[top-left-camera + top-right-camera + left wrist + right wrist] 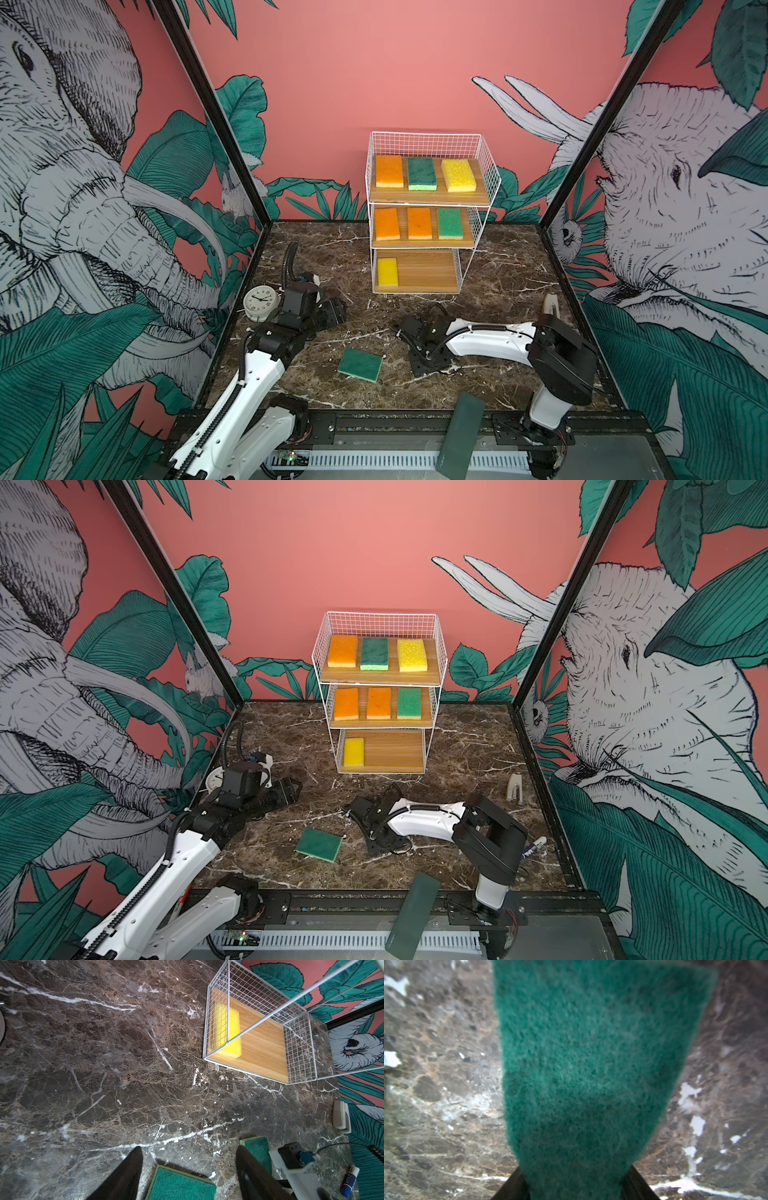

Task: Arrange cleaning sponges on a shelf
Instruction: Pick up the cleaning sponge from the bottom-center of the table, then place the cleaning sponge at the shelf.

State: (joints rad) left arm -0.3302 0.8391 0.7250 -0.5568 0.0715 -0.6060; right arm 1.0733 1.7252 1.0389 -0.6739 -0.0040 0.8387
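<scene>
So, right claw [575, 1185] clamped on a green sponge [591, 1064] down on the desk [498, 270].
Meanwhile left claw [188, 1148] hangs apart, empty; second green sponge [360, 364] lies loose mid-desk, seven sponges [389, 171] already sit on the shelf [428, 198].

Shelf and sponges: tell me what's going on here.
The right gripper pinches one green sponge lying on the marble table. The left gripper hangs open above the table near a second green sponge, holding nothing. The shelf already carries seven sponges: three on top, three in the middle, and a yellow sponge on the bottom board, with bare wood beside it.
</scene>
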